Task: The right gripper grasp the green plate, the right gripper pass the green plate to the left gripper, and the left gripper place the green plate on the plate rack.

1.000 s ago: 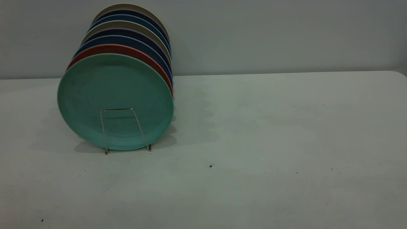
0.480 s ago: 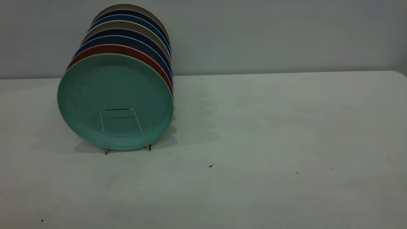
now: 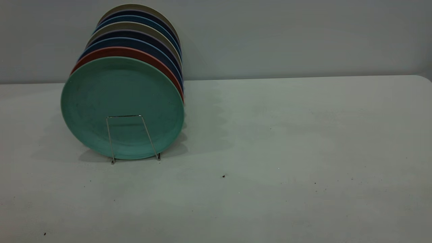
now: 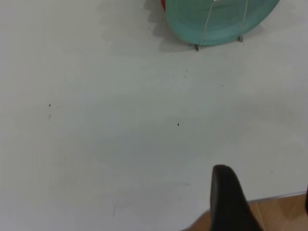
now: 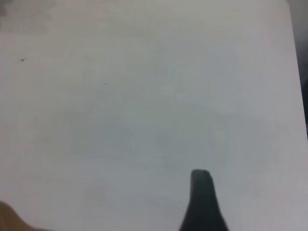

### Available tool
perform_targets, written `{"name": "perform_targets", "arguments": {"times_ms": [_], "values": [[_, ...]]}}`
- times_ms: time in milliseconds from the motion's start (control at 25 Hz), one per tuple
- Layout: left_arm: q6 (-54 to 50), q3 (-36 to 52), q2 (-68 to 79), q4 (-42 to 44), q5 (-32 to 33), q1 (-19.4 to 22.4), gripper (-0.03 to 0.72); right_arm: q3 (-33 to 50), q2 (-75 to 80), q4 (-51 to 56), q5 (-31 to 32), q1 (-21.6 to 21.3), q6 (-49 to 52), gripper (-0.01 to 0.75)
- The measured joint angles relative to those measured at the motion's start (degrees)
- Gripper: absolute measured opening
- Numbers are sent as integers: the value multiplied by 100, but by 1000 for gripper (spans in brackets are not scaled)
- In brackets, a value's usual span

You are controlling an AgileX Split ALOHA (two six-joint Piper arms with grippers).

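Note:
The green plate (image 3: 121, 98) stands upright in the front slot of the plate rack (image 3: 110, 138), at the table's left. Its lower part and the rack's wire loop (image 4: 206, 29) also show far off in the left wrist view (image 4: 216, 19). Neither arm shows in the exterior view. My left gripper (image 4: 266, 199) hangs over the table's near edge, far from the plate, with its jaws apart and empty. In the right wrist view one black finger (image 5: 202, 202) of my right gripper stands alone over bare table, with nothing held.
Behind the green plate stand a salmon-pink plate (image 3: 128, 51), dark blue plates (image 3: 135, 42) and beige ones, filling the rack towards the back wall. The white table (image 3: 287, 141) stretches to the right. Its edge and a wooden floor (image 4: 279, 214) show in the left wrist view.

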Motion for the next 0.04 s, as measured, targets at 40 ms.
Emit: {"name": "perform_targets", "arguments": {"times_ms": [40], "values": [[0, 0, 0, 0, 0, 0, 413, 0, 0, 0, 0, 0, 0, 564]]}}
